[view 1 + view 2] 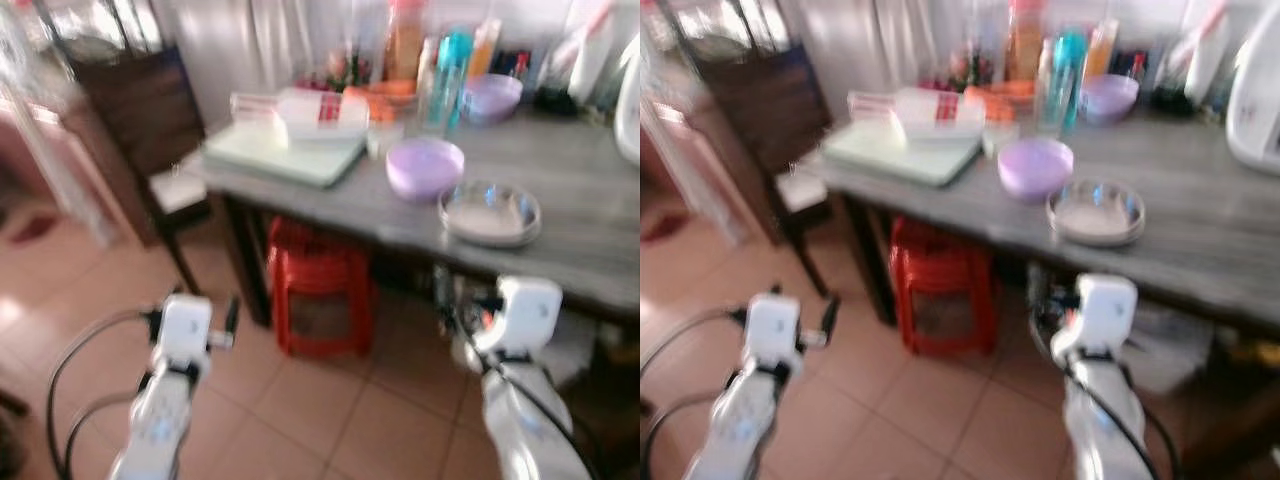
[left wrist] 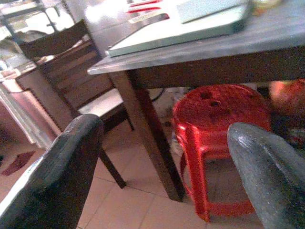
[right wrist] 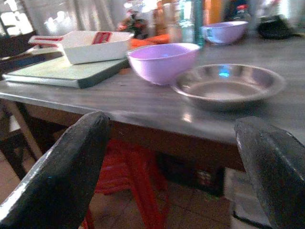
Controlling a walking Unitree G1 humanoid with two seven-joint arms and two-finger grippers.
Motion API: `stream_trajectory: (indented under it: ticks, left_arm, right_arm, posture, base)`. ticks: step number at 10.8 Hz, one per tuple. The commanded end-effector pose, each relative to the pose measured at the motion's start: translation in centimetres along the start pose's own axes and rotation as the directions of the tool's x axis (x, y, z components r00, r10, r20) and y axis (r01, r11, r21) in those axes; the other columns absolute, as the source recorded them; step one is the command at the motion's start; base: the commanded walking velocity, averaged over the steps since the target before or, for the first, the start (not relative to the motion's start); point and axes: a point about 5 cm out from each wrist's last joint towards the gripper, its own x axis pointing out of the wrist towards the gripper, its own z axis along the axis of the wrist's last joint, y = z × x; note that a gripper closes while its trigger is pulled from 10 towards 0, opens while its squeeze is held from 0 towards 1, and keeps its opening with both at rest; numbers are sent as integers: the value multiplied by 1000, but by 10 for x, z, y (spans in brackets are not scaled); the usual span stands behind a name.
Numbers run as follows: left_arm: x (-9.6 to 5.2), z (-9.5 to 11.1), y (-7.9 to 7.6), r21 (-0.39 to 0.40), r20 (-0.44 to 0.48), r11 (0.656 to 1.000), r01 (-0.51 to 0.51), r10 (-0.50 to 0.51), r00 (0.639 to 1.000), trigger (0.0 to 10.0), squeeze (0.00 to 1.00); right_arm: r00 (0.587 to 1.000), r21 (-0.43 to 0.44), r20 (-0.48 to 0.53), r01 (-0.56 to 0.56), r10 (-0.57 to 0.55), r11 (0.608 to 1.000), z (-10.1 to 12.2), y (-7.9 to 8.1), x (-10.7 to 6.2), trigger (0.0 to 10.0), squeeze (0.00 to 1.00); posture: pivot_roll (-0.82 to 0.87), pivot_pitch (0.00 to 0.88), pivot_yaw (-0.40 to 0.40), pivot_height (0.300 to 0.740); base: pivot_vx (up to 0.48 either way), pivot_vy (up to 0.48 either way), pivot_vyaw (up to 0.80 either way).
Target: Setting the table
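1. Two bowls near the table edge: lilac bowl, empty steel dish right of it.
2. Left gripper, fingers spread, grasping nothing, faces red stool.
3. Right gripper, fingers likewise released, below the table edge.

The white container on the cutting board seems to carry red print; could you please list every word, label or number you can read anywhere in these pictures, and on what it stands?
No text can be read in any view.
White container: red marks on its side, too blurred to read.
Bottles at the back of the table: coloured labels, too blurred and small to read.
Purple bowl and metal dish: no print visible.
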Motion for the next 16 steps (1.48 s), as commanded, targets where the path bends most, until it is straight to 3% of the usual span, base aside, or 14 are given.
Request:
stream_trajectory:
  ticks: [1, 10, 12, 16]
  left_arm:
    - [3, 4, 4, 13, 17, 1000, 10, -10, 1000, 10000, 0]
    - [5, 4, 2, 16, 25, 999, 36, -36, 999, 10000, 0]
    - [6, 10, -3, -29, 74, 994, 109, -107, 992, 10000, 0]
    - [4, 10, -9, -40, 63, 988, 150, -147, 987, 10000, 0]
  right_arm:
    - [1000, 8, 8, 5, -5, 1000, 2, 0, 1, 10000, 0]
    - [1000, 15, 0, 14, -13, 1000, 1, -1, 3, 10000, 0]
    - [1000, 11, 3, 12, -12, 1000, 1, -1, 5, 10000, 0]
    - [1000, 9, -2, 22, -22, 1000, 1, -3, 5, 10000, 0]
  posture:
    - [5, 0, 64, 740]
    - [6, 0, 70, 740]
    - [5, 0, 70, 740]
    - [-2, 0, 71, 740]
  base:
    - [-337, 0, 0]
    - [-326, 0, -157]
    - [0, 0, 0]
    - [0, -135, -105]
